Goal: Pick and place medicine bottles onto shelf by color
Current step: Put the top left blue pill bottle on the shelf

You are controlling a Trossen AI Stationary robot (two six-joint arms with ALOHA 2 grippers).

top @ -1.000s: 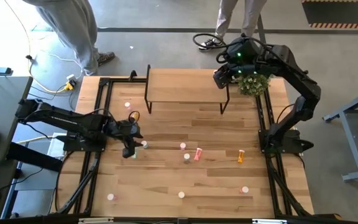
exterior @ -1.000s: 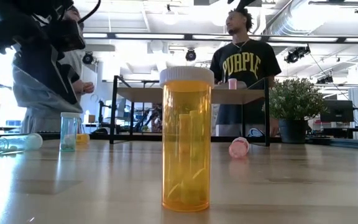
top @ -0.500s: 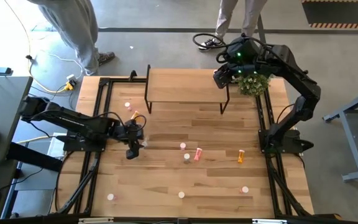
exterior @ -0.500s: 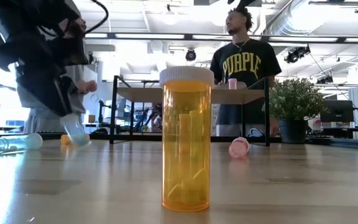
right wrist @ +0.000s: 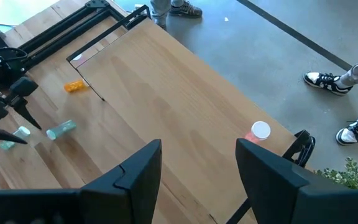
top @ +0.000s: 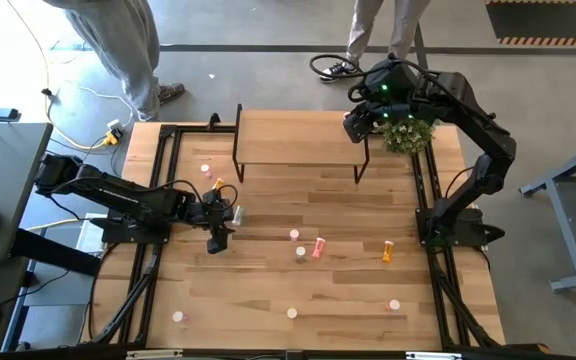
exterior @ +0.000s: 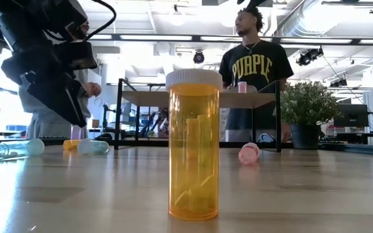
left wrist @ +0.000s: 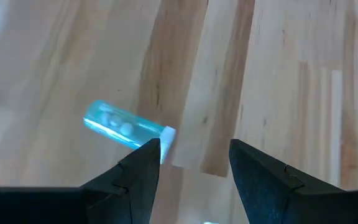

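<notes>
A pale green medicine bottle (left wrist: 126,126) with a white cap lies on its side on the tabletop, left of the middle (top: 236,213). My left gripper (left wrist: 194,146) hangs low beside it, open, with nothing between its fingers (top: 223,225). The shelf (top: 298,140) stands at the table's far edge. A pink bottle (right wrist: 258,132) stands upright on it. My right gripper (right wrist: 197,168) waits open, high over the shelf's far right corner (top: 353,125). My left gripper has one fingertip (left wrist: 149,152) right at the lying bottle's white cap (left wrist: 168,135). I cannot tell whether it touches the cap. The bottle rests flat on the table.
An orange bottle (exterior: 193,145) stands close before the low camera. A pink one (top: 318,247) and several others (top: 295,235) are scattered over the tabletop. An orange one (top: 217,186) lies near the left gripper. A potted plant (top: 408,135) is at the far right, and people stand beyond the far edge.
My left gripper has sunk and gone a little toward the table's right. The pale green bottle, upright a second ago, has tipped over. It now lies on its side, slightly nearer the far edge.
</notes>
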